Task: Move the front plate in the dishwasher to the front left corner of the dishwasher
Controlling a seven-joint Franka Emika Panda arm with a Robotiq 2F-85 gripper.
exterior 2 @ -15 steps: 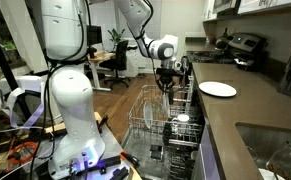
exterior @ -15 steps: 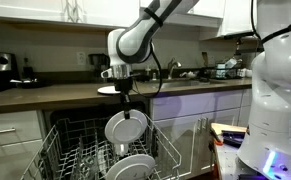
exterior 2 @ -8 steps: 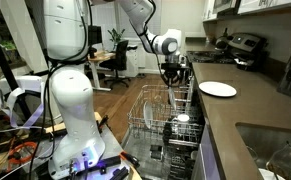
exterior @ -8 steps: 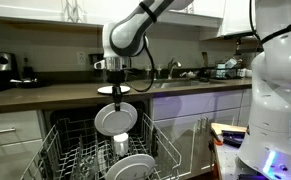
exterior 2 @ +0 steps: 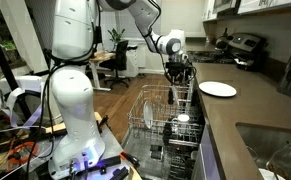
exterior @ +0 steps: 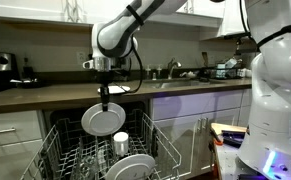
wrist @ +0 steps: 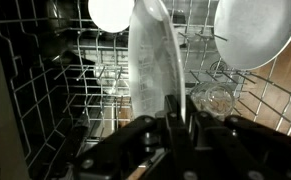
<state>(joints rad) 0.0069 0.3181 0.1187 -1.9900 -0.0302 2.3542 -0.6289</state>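
Note:
My gripper [exterior: 104, 103] is shut on the rim of a plain white plate [exterior: 103, 120] and holds it in the air above the dishwasher's light-grey wire rack [exterior: 62, 152]. In the wrist view the plate [wrist: 150, 55] stands edge-on between the black fingers [wrist: 175, 115], over the rack's tines. In an exterior view the gripper [exterior 2: 175, 72] hangs above the far end of the pulled-out rack [exterior 2: 157, 118]. Another white plate [exterior: 135, 166] stands in the rack near the front.
A white plate [exterior 2: 217, 89] lies on the dark countertop [exterior 2: 247, 108]. A glass [wrist: 213, 100] and one more white plate [wrist: 253, 30] sit in the rack. White cabinet drawers [exterior: 10, 135] flank the dishwasher. My own white base [exterior: 275, 90] stands close by.
My gripper has carried the plate leftwards across the rack in an exterior view, away from the plate that stays in the rack, at about the same height.

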